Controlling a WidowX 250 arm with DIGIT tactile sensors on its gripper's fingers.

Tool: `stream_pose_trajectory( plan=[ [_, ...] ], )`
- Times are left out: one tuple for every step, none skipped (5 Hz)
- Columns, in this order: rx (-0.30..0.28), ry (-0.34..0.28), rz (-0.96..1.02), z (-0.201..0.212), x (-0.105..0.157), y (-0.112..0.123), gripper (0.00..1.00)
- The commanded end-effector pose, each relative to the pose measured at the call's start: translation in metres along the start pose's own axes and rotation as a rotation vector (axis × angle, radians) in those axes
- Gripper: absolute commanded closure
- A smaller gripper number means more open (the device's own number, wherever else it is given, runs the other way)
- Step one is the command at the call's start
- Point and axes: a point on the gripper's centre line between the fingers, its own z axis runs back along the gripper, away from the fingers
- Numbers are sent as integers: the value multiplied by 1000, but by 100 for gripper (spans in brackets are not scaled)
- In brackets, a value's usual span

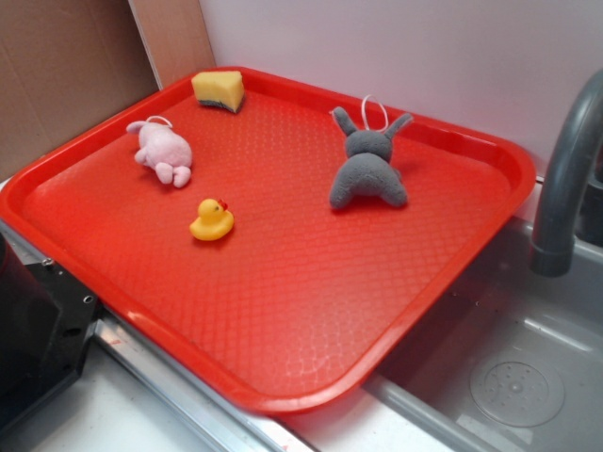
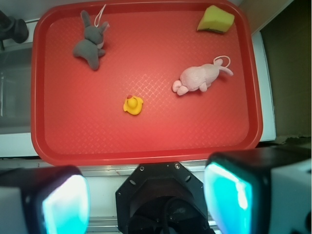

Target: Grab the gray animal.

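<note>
Holding the hand (image 2: 146, 195) wide open and empty, high above the tray's (image 2: 146, 155) near rim, I keep every toy in view. The gray bunny (image 2: 90, 43) lies near the tray's far corner, untouched.

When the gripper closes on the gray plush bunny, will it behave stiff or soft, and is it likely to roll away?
The gray bunny looks like stuffed fabric, so it will probably squash between the fingers rather than resist. It lies flat on the red tray, so rolling seems unlikely. Its ears and white string loop would likely dangle when lifted. The gripper is open.
</note>
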Motion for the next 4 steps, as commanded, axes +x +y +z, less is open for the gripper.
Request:
stream_pose_trajectory(
  plan=[
    [0,0,0,0,0,0,0],
    [41,88,72,-42,27,-21,0],
    [48,27,236,-64,62,-57,0],
    [-30,8,404,-83,87,-67,0]
  ],
)
